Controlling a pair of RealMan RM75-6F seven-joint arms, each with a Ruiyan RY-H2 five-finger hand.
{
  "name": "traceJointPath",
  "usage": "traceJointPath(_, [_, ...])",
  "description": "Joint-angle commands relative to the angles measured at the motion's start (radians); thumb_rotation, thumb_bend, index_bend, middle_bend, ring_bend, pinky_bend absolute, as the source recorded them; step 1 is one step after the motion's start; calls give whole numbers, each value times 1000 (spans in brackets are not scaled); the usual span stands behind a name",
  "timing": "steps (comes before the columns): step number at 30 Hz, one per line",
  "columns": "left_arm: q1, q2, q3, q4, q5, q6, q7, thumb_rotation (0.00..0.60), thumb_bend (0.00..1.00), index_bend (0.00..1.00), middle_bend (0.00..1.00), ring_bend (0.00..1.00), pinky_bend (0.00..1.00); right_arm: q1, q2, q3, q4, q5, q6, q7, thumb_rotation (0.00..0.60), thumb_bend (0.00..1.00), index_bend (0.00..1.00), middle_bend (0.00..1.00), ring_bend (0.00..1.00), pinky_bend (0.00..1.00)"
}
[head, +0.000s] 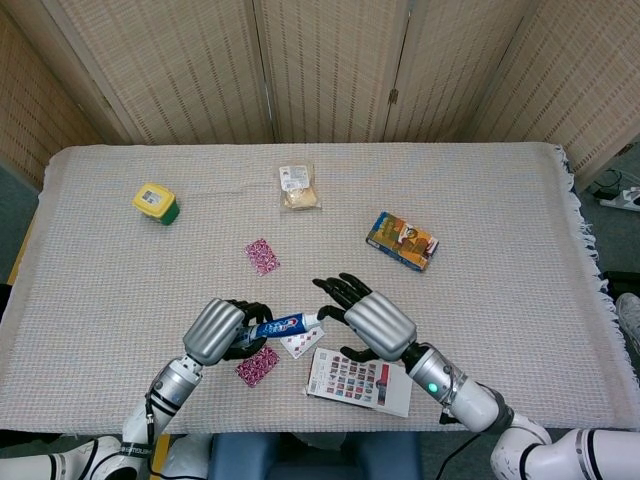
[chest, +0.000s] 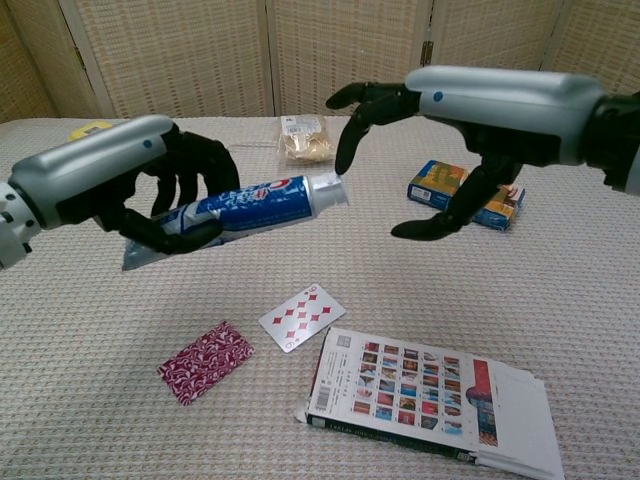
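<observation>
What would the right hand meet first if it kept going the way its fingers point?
Most likely the cap end of the toothpaste tube held by the left hand; the right hand has fingertips just above it, though depth is uncertain.

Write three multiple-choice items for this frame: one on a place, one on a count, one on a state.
1. Where does the booklet lie?
A. Beside the yellow tub
B. At the near table edge, below the right hand
C. On the snack packet

2. How many playing cards lie with the patterned back up?
A. One
B. Two
C. Four

3. What is the left hand doing?
A. Holding a toothpaste tube above the table
B. Resting flat on the cloth
C. Pressing on the booklet

Answers: 1 B, the right hand hangs above it. 2 B, one near card and one far card. 3 A, the left hand grips the toothpaste tube in the air.
</observation>
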Motion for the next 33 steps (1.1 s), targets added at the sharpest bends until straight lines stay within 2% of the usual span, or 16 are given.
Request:
traceJointPath(1, [3, 1, 3, 1, 7, 4, -6, 600, 750, 784, 817, 710, 685, 1, -6, -5, 9, 2, 2, 7, 600, 326, 333, 43, 0, 0])
traceJointPath(7, [8, 1, 5, 0, 24, 16, -24, 600, 750, 784, 817, 710, 684, 12, -22, -10, 25, 6, -2, 11, 600, 326, 333, 43, 0, 0])
traceJointPath(11, [16, 3, 10, 14, 40, 33, -41, 600, 751, 784, 817, 710, 684, -11, -4, -14, 7, -32, 43, 65, 600, 325, 333, 43, 0, 0])
traceJointPath(16, [29, -12, 14, 55, 79, 75, -89, 600, 751, 781, 817, 710, 684, -46, 45, -25, -15, -143, 103, 279, 600, 326, 289, 43, 0, 0])
traceJointPath(20, [32, -31, 18, 82, 110, 100, -113, 600, 752, 780, 817, 710, 684, -41, 52, -31, -1, -202, 113, 458, 600, 326, 70, 9, 0, 0])
traceJointPath(22, [32, -40, 18, 89, 124, 112, -116, 600, 752, 781, 819, 710, 684, -34, 40, -31, 14, -219, 115, 527, 600, 326, 7, 0, 0, 0])
traceJointPath(28, [29, -68, 13, 101, 157, 138, -112, 600, 752, 783, 822, 712, 684, 1, -18, -27, 65, -251, 113, 718, 592, 325, 0, 0, 0, 0])
traceJointPath(33, [26, -81, 5, 101, 159, 142, -111, 600, 754, 784, 822, 712, 684, 22, -60, -23, 94, -268, 123, 829, 586, 326, 0, 0, 0, 0])
